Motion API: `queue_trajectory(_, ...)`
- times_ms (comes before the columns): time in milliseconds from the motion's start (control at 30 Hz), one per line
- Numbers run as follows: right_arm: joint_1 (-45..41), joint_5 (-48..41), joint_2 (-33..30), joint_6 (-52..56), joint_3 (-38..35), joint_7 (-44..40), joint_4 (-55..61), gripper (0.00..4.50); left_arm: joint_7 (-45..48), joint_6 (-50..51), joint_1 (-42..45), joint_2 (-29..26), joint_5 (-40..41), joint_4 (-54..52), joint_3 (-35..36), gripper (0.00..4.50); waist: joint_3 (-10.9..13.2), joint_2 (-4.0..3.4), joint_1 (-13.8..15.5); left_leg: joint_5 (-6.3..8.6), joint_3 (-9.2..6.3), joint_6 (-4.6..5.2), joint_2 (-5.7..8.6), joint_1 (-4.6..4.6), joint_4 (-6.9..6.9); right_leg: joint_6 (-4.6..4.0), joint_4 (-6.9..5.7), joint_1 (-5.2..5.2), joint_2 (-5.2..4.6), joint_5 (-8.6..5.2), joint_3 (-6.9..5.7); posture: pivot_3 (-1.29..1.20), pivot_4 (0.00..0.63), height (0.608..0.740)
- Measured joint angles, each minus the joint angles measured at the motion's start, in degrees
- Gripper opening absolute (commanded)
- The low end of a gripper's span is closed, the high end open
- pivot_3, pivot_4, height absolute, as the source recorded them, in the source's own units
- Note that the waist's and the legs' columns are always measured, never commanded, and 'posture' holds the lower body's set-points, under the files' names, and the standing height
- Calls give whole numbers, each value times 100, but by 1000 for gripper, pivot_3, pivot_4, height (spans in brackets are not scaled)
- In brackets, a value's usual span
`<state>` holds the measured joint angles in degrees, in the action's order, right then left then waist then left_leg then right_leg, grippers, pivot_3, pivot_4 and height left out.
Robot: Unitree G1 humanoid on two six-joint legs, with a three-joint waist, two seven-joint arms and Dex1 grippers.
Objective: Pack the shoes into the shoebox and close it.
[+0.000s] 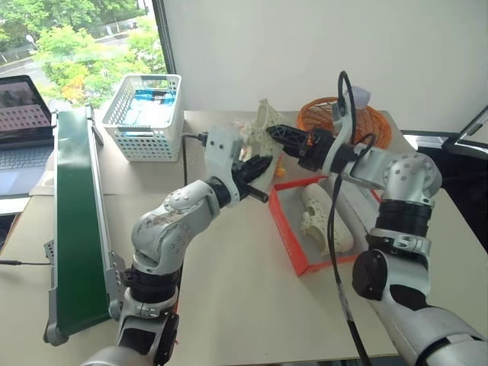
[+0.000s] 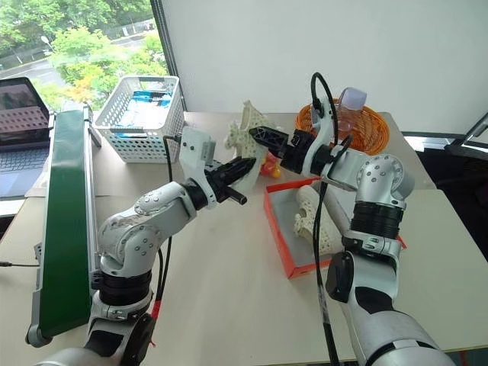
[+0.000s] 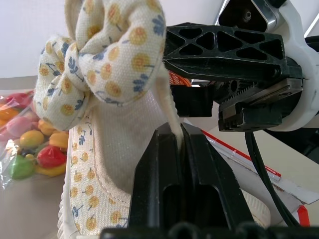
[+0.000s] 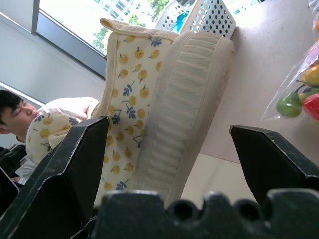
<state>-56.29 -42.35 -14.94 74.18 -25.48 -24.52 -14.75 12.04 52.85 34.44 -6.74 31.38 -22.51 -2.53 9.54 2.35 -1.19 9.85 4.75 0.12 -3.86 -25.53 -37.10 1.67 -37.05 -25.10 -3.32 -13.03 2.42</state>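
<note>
My left gripper (image 3: 178, 134) is shut on the thin fabric edge of one of the shoes (image 3: 114, 99), a cream cloth shoe with small yellow flowers and a bow. It holds the shoe up above the table, sole turned toward my right gripper (image 4: 167, 129). The right gripper is open, level with the shoe, its two fingers spread to either side of the ribbed sole (image 4: 192, 99) without touching it. The other shoe (image 1: 320, 217) lies inside the open red-orange shoebox (image 1: 284, 229), just below my right arm. The box's lid is hidden behind that arm.
A white lattice basket (image 1: 145, 114) stands at the back left and an orange wicker basket (image 1: 374, 122) at the back right. A green conveyor (image 1: 76, 229) runs along the left, with a laptop (image 1: 23, 122) beyond it. A bag of colourful toy fruit and vegetables lies behind the shoebox.
</note>
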Motion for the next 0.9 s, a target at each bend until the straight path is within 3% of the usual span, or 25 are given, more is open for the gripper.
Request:
queue_trajectory(100,10,-29,11,-31,5,40,0,3801,7,0,0,-13,-18,40,-1,0,0,0,11,0,0,0,1,-1,0,1,1,0,-1,0,0,0,150,740)
queue_trajectory(367,11,-149,20,-104,11,121,-2,1010,70,-5,-3,-98,-17,62,25,0,0,0,17,0,-1,0,0,-1,0,1,1,0,0,0,0,0,150,740)
queue_trajectory(633,11,-169,19,-107,73,119,-18,578,142,15,-24,-213,28,60,25,0,0,0,16,0,-1,1,0,-1,0,1,2,0,0,-1,0,0,150,740)
queue_trajectory(767,11,-160,-34,-128,176,110,-54,567,363,176,-153,-305,342,36,192,1434,1,-1,14,0,-1,1,0,-1,0,1,2,-1,-1,-1,-1,0,150,740)
queue_trajectory(900,5,-116,-269,-354,264,74,-76,567,488,359,-192,-842,382,-65,279,2803,2,-3,15,0,-2,1,0,-2,0,1,3,-1,-1,-1,-1,0,150,740)
